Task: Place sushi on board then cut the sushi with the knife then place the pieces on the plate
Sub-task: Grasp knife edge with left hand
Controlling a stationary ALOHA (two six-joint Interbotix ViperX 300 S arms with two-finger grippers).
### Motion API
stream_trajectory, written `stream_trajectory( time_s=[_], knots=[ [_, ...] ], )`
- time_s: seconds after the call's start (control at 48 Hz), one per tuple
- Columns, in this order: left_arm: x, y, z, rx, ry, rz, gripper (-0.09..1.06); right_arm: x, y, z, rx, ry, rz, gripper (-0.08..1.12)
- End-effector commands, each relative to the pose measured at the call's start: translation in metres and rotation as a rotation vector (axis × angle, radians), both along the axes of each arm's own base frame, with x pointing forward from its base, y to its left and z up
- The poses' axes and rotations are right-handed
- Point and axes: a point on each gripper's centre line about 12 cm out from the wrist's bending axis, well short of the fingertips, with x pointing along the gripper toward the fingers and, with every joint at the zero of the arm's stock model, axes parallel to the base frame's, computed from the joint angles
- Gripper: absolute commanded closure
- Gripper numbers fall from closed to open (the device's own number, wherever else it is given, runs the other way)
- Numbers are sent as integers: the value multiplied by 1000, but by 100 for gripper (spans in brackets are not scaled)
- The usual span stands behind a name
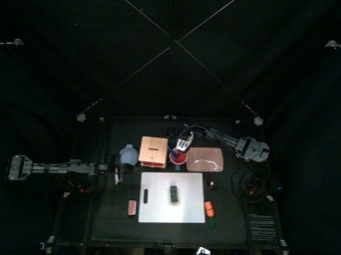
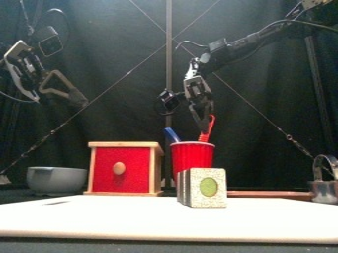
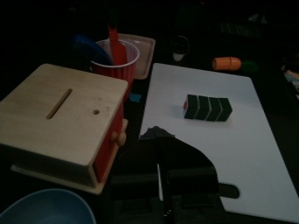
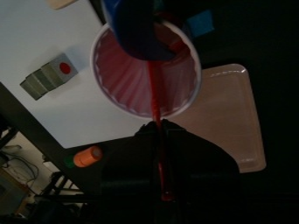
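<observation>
1. A toy sushi roll of dark green blocks (image 1: 174, 194) lies mid-board on the white cutting board (image 1: 154, 211). The board is the dial's centre, with 12 toward the back curtain.
2. At 11 o'clock stands a pale wooden box with a red drawer front (image 1: 151, 150), and a blue-grey bowl (image 1: 128, 156) sits just left of it.
3. At 12 o'clock a red cup (image 1: 178, 151) holds a blue toy knife (image 2: 172, 135) and a red toy knife (image 2: 208, 128).
4. At 1 o'clock lies a flat pink tray (image 1: 206, 159).
5. At 2 o'clock, in front of the tray, is a round metal cutter (image 2: 325, 170).
6. A small orange toy food (image 1: 130, 206) lies at 4 o'clock, and another toy food (image 1: 210, 209) lies at 8 o'clock, each beside a board edge.

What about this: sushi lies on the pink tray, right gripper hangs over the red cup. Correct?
No: the sushi lies on the white board, as the top view shows. The right gripper does hang over the red cup.
</observation>
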Motion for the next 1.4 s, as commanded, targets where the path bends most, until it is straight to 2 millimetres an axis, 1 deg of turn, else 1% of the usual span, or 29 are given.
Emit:
stream_trajectory(
  time_s=[0.021, 0.125, 0.25, 0.479, 0.562, 0.583, 0.729, 0.792, 0.833, 0.979, 1.062, 1.125, 1.271, 1.292, 1.396],
  knots=[
    [3, 2, 6, 0, -19, 6, 98, -1, -1, 32, -44, -56, 1, 65],
    [3, 2, 6, 0, -19, 6, 98, -2, -1, 47, -63, -79, 4, 65],
    [3, 2, 7, 1, -22, 6, 98, -5, 0, 60, -73, -96, 6, 65],
    [4, 2, 9, 3, -27, 6, 98, -22, 11, 98, -131, -148, 16, 65],
    [5, 2, 10, 2, -32, 7, 98, -33, 15, 114, -176, -169, 15, 65],
    [5, 2, 11, 2, -37, 7, 98, -37, 17, 121, -194, -176, 17, 65],
    [6, 2, 17, 7, -56, 6, 98, -53, 32, 146, -279, -221, 35, 65],
    [6, 2, 18, 8, -59, 6, 98, -59, 42, 155, -315, -253, 51, 65],
    [6, 2, 18, 8, -59, 6, 98, -62, 52, 160, -340, -287, 63, 65],
    [7, 1, 20, 11, -77, 3, 98, -74, 84, 161, -375, -391, 51, 65],
    [7, 2, 24, 16, -103, 4, 98, -85, 97, 160, -401, -452, 28, 65],
    [8, 2, 27, 22, -124, 3, 98, -97, 109, 156, -417, -511, 10, 65],
    [11, 2, 38, 31, -184, 7, 98, -120, 128, 143, -413, -615, -40, 65],
    [12, 2, 40, 32, -193, 7, 98, -126, 132, 139, -411, -633, -49, 65],
    [14, 3, 49, 41, -237, 6, 98, -139, 145, 123, -398, -720, -63, 65]
  ],
)
